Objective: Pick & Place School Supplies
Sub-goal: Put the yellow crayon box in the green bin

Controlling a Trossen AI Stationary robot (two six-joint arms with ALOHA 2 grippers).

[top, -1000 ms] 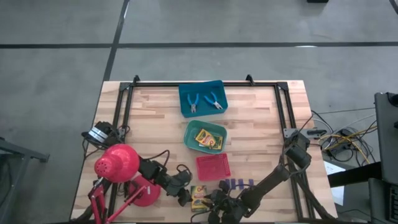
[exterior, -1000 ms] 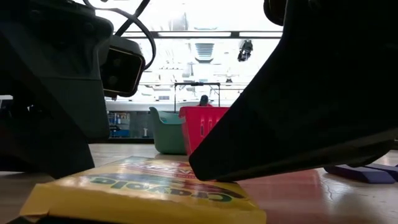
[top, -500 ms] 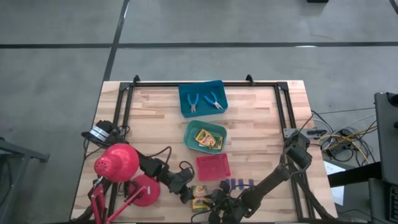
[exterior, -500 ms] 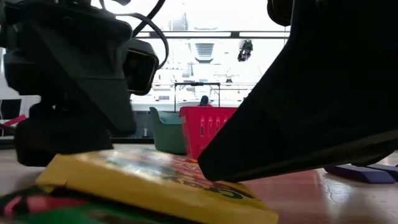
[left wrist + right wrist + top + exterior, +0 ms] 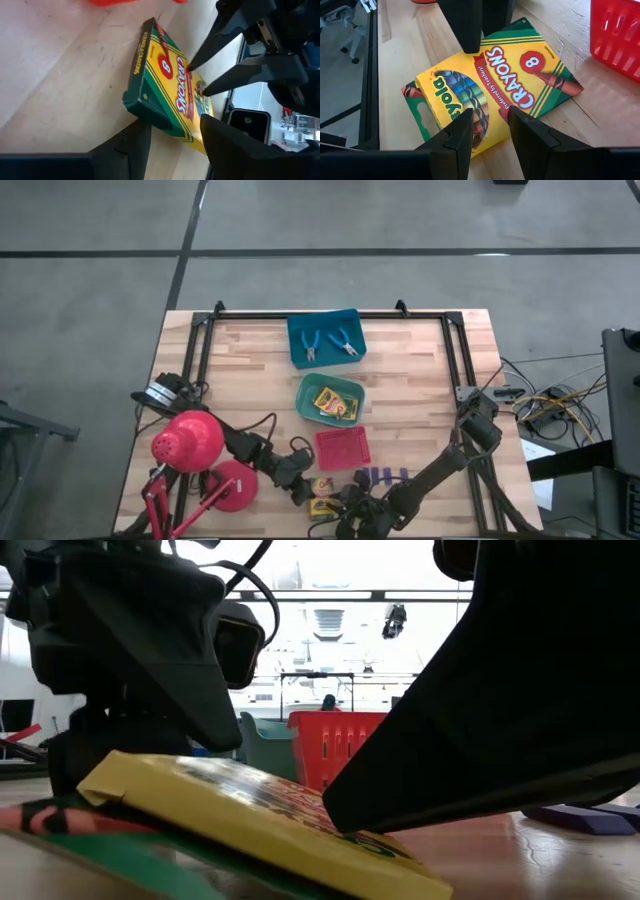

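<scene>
Left gripper (image 5: 172, 132): part open around the near green end of a yellow-and-green cardboard crayon box (image 5: 170, 85), one finger on each side of it. In the low view that end is lifted and the far end rests low, so the box lies tilted. Judgement: this is the start of a lift, and the tilt comes from raising one end only.

Right gripper (image 5: 490, 125): directly opposite the left gripper, across the box. Its fingers are partly apart and hold nothing. Both tips touch the printed face at the far end. Judgement: it is steadying the box, or keeping what lies under it from coming up too.

Beneath the tilted box a second green-edged box (image 5: 417, 107) shows, overlapped by it. I cannot tell whether the two are stuck together.

Beyond both grippers, farther across the table, the teal plastic tray (image 5: 310, 392) already holds two such boxes (image 5: 337, 404). Judgement: that is the likely destination. The red mesh tray (image 5: 342, 448) lies between the grippers and it, so the carry needs height.
</scene>
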